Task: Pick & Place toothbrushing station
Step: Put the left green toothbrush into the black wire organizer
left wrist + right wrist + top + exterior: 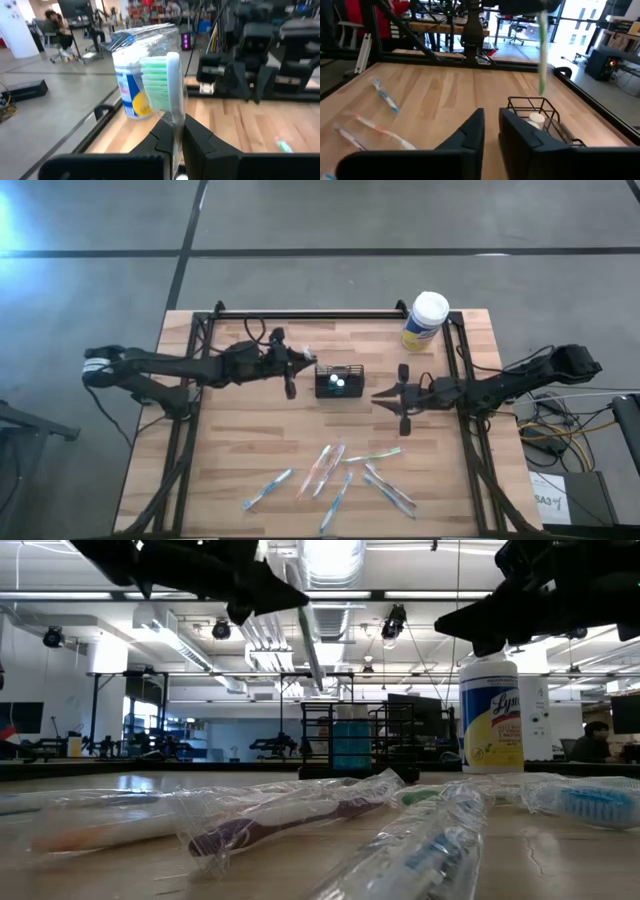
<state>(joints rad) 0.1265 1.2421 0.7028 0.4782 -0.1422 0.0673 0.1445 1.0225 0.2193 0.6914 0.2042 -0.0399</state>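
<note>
The black wire-mesh caddy (355, 372) stands on its base mid-table; it also shows in the right wrist view (522, 103). It holds two small whitish things. My left gripper (293, 366) hovers just left of the caddy, above the table. It is shut on a green toothbrush (165, 80) in a clear wrapper. My right gripper (377, 394) is just right of the caddy, empty, its fingers (479, 125) a narrow gap apart. My left gripper pinches the toothbrush's handle (177, 131) between its two fingers, through the clear wrapper. The brush stands across the fingers, and its bristle head (159, 82) sticks up above them, the handle hanging down below. It is lifted clear and slants down over the caddy (540, 60).
Several wrapped toothbrushes (340, 470) lie scattered on the near half of the table. A white-lidded yellow-and-blue canister (425, 320) stands at the far right corner. A black frame rail (310, 313) runs along the far edge.
</note>
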